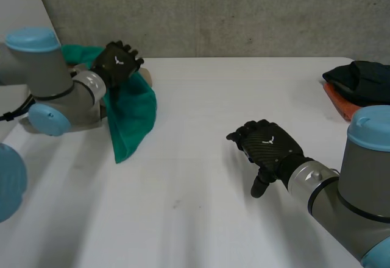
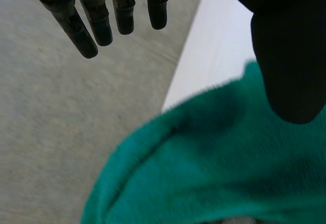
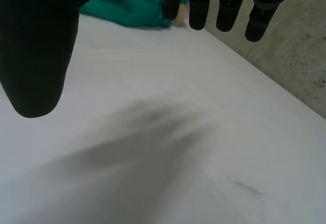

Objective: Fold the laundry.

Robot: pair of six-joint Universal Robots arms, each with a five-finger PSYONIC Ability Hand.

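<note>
Green cloth (image 1: 131,112), 1 item: located at the far left of the white table (image 1: 201,189), bunched under and around the left hand (image 1: 119,64), with a long fold trailing toward the near side.

Left hand: released. Fingers (image 2: 97,25) were straight and spread, pointing past the table edge and touching nothing. The thumb (image 2: 288,56) stood apart from them, above the cloth; contact between thumb and cloth could not be told. No pinch was visible.

Right hand (image 1: 268,146): released, above bare table right of centre, well apart from the cloth. Fingers (image 3: 226,10) were extended, with the thumb held wide; it held and touched nothing.

Other garments, 2 items, far right edge: a black garment (image 1: 362,79) lying on top of an orange garment (image 1: 337,102), well apart from both hands.
</note>
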